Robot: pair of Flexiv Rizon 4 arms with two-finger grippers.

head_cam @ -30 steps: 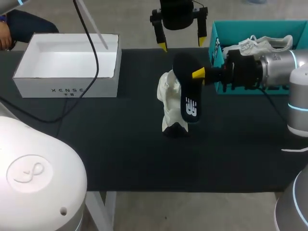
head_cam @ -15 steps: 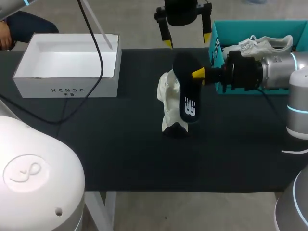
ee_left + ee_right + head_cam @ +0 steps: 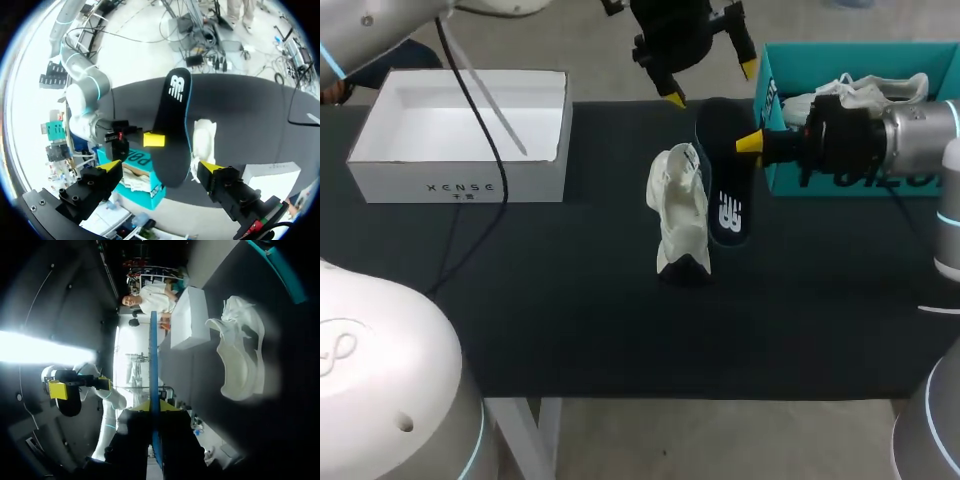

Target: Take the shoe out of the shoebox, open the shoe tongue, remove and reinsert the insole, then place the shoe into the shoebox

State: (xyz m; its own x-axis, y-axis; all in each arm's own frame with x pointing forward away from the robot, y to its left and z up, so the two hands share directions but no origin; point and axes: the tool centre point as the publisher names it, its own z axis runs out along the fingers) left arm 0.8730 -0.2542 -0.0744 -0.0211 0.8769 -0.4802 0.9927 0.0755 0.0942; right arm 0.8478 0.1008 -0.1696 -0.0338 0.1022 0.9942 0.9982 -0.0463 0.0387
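While the right gripper (image 3: 752, 143) stays out at mid-table, its fingers are clamped on the dark insole (image 3: 725, 200), held edge-on in the air. The insole hangs just beside the white shoe (image 3: 680, 210), perhaps brushing it. That shoe rests on the table (image 3: 570, 300). The left gripper (image 3: 710, 85) hangs above, fingers spread wide. A teal box (image 3: 860, 47) holding a second shoe (image 3: 865, 90) sits behind the right gripper.

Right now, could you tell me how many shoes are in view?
2. One shoe stands mid-table beside the dark insole; a second shoe lies in the teal box at the right. The box could hide more.
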